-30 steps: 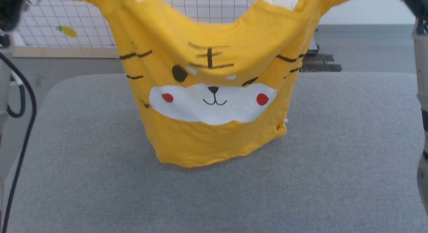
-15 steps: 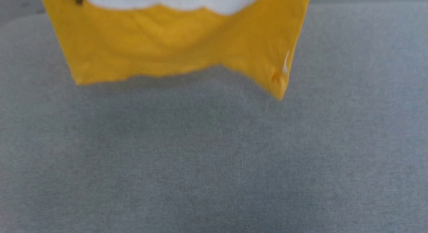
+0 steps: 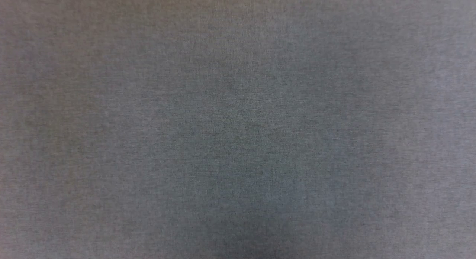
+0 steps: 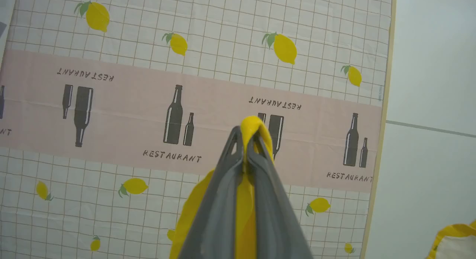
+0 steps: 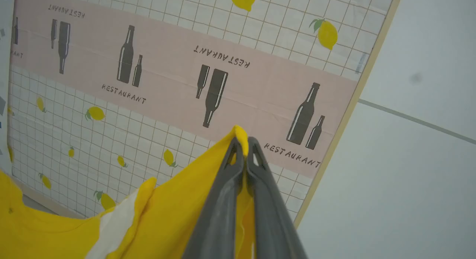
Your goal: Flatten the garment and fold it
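Note:
The garment point(image 5: 174, 210) is a yellow T-shirt with a white patch, held up in the air by both arms. In the left wrist view my left gripper point(image 4: 245, 143) is shut on a yellow fold of the garment point(image 4: 250, 126) that pokes out past the fingertips. In the right wrist view my right gripper point(image 5: 242, 145) is shut on another yellow edge, and the cloth sags away to the lower left. A further bit of the garment point(image 4: 452, 242) shows at the left wrist view's lower right corner.
The head view looks down on the grey fabric table top point(image 3: 238, 125). Behind the raised grippers stands a panel point(image 4: 148, 103) with a grid, lemons and bottle print, with a pale wall point(image 5: 409, 158) beside it.
The head camera has tilted down, so the hanging garment slid out of the top of the head view, leaving grey table top. Both grips stay shut on the cloth.

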Tool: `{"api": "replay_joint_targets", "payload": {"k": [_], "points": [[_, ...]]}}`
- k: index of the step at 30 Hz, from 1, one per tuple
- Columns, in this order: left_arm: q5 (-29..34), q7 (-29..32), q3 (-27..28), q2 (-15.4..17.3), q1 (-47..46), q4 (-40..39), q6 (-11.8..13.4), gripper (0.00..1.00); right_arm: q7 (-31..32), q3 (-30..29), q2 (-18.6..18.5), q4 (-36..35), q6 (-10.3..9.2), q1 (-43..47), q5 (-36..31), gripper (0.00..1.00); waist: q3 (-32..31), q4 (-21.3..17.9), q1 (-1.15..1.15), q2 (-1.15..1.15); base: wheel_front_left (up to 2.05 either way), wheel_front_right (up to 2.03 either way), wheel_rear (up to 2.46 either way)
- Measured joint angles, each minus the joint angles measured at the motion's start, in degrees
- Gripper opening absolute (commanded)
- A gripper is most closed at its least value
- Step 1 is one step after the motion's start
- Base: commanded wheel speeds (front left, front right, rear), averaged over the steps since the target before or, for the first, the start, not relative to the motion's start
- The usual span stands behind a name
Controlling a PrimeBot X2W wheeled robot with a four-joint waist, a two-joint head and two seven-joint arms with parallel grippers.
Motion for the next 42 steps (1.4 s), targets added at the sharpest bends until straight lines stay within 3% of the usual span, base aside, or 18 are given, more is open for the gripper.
{"api": "replay_joint_targets", "payload": {"k": [7, 14, 18, 23, 27, 30, 36, 42], "points": [[0.67, -2.55, -2.90, 0.46, 4.93, 2.53, -5.03, 0.00, -3.49, 3.59, -0.51, 3.04, 0.00, 2.67, -1.05, 0.00, 4.11, 1.10, 0.00, 0.00, 0.00, 0.00, 0.00], [0.07, -4.13, -7.37, 3.50, 14.46, -0.27, -7.38, 0.00, -6.49, 12.33, -3.33, 3.59, 0.00, 10.83, 6.49, 0.00, 2.40, 2.62, -0.01, 0.00, 0.00, 0.00, 0.00], [-2.89, -4.12, -9.26, 6.22, 23.24, -5.53, -7.54, 0.00, -6.34, 17.22, -6.46, -0.91, 0.00, 18.33, 13.49, 0.00, -0.23, 2.99, -0.01, 0.00, 0.00, 0.00, 0.00], [-6.86, -4.13, -9.62, 9.32, 37.83, -14.46, -7.46, 0.00, -3.80, 19.54, -13.26, -12.22, 0.00, 32.52, 22.18, 0.00, -4.12, 3.56, -0.02, 0.00, 0.00, 0.00, 0.00], [-8.37, -4.82, -9.85, 11.13, 51.30, -22.37, -5.34, 0.00, -1.24, 17.66, -16.99, -23.28, 0.00, 47.98, 26.40, 0.00, -7.51, 4.05, -0.02, 0.00, 0.00, 0.00, 0.00], [-9.51, -5.03, -10.36, 12.11, 61.17, -28.19, -2.92, 0.00, 0.90, 14.91, -17.69, -31.37, 0.00, 59.94, 27.99, 0.00, -10.18, 4.40, -0.02, 0.00, 0.00, 0.00, 0.00], [-9.99, -4.65, -11.58, 14.77, 77.66, -36.84, 2.83, 0.00, 4.34, 8.77, -16.88, -44.55, 0.00, 79.75, 28.56, 0.00, -15.78, 4.94, -0.03, 0.00, 0.00, 0.00, 0.00], [-14.14, -1.60, -14.75, 15.53, 90.53, -38.63, 4.86, 0.00, 6.45, 6.49, -15.30, -51.21, 0.00, 94.53, 28.61, 0.00, -21.14, 5.18, -0.03, 0.00, 0.00, 0.00, 0.00]]}}
